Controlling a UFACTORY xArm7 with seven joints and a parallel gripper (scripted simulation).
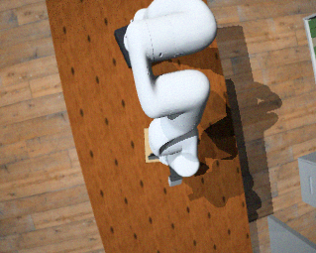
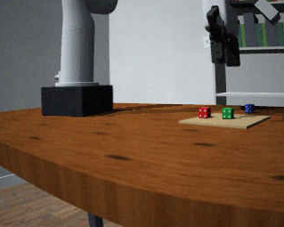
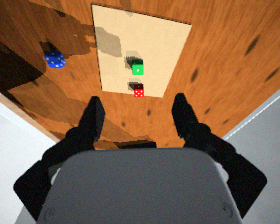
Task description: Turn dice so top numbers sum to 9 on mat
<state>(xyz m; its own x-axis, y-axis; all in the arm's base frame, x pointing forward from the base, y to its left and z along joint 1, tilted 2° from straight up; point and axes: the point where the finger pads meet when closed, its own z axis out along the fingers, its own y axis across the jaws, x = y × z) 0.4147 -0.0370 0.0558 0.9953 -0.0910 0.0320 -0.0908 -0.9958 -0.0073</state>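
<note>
A tan mat (image 3: pixel 141 50) lies flat on the wooden table; it also shows in the side view (image 2: pixel 224 120). A green die (image 3: pixel 137 67) sits near the mat's middle with one pip up, also seen in the side view (image 2: pixel 228 113). A red die (image 3: pixel 138 90) sits at the mat's near edge with several pips up, also seen in the side view (image 2: pixel 204 112). A blue die (image 3: pixel 54 61) lies on the bare table, off the mat, also seen in the side view (image 2: pixel 249 108). My gripper (image 3: pixel 137 103) (image 2: pixel 223 43) is open and empty, high above the mat.
The arm's black base (image 2: pixel 77 100) stands at the far end of the table. A bookshelf (image 2: pixel 257 25) stands behind the table. In the overhead view the arm (image 1: pixel 172 87) hides most of the mat; grey cabinets (image 1: pixel 313 179) stand on the floor at right.
</note>
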